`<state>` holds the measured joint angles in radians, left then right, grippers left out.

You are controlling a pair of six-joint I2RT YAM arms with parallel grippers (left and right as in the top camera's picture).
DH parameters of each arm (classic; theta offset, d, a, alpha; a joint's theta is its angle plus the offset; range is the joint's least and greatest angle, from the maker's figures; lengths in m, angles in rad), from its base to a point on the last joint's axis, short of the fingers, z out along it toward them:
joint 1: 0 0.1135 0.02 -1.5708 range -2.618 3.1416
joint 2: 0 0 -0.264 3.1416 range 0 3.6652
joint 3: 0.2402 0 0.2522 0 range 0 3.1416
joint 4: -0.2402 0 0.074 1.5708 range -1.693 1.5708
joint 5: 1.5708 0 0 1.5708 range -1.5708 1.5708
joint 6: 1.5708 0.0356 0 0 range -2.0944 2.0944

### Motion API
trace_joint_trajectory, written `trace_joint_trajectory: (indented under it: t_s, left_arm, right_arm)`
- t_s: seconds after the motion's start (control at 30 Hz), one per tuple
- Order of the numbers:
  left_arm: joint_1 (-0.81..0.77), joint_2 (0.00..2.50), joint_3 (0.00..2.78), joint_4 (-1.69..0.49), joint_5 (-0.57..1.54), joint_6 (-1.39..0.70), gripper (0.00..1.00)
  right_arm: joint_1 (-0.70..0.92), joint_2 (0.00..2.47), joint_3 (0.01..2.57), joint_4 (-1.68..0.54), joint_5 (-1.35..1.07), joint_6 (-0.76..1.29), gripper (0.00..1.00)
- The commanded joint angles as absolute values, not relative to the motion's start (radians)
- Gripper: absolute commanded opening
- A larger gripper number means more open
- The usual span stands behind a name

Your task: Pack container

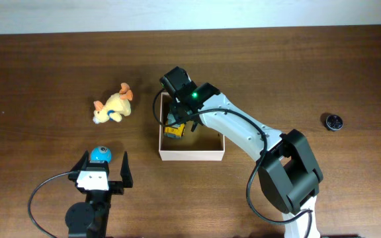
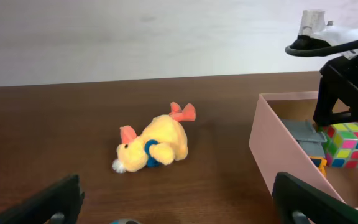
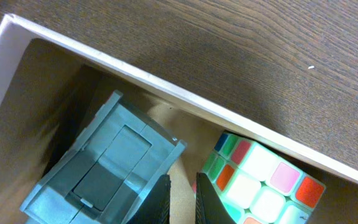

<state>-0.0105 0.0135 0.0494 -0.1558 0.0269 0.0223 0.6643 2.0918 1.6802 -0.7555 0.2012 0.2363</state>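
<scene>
1. Lying on its side on the brown table [image 1: 45,66], a yellow plush duck [image 1: 113,108] is seen well to the left of the container [image 1: 192,156].
2. A small black round object [image 1: 334,121] is found far off to the right, apart from everything else.
3. A blue ball-like toy [image 1: 100,155] is seen close by the fingertips of the left gripper [image 2: 178,186]. This gripper is spread wide and nothing is grasped.
4. The container is placed near the middle of the table. A grey blocky toy [image 3: 104,168], a colour cube [image 3: 260,180] and a yellow toy [image 1: 174,131] are seen inside it.
5. The container's far right corner is covered from above by the right arm.
6. The right gripper [image 3: 182,202] is held inside the container near its far wall. Its fingers are pressed almost together and nothing is caught between them. The grey toy is just to one side of the tips and the cube just to the other.
</scene>
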Motion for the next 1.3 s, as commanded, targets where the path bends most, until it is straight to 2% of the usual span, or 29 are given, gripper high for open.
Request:
trace_joint_trajectory:
  t_s: [0.0, 0.4, 0.8, 1.27]
  left_arm:
    - [-0.006, 0.005, 0.043, -0.153, 0.031, 0.038, 0.99]
    - [-0.006, 0.005, 0.043, -0.153, 0.031, 0.038, 0.99]
    - [-0.006, 0.005, 0.043, -0.153, 0.031, 0.038, 0.99]
    - [-0.006, 0.005, 0.043, -0.153, 0.031, 0.038, 0.99]
  right_arm:
    - [0.659, 2.076, 1.706, -0.763, 0.225, 0.270, 0.10]
    - [0.659, 2.095, 1.698, -0.770, 0.257, 0.358, 0.10]
    - [0.657, 2.149, 1.698, -0.760, 0.268, 0.358, 0.10]
    - [0.554, 2.150, 1.698, -0.818, 0.266, 0.355, 0.10]
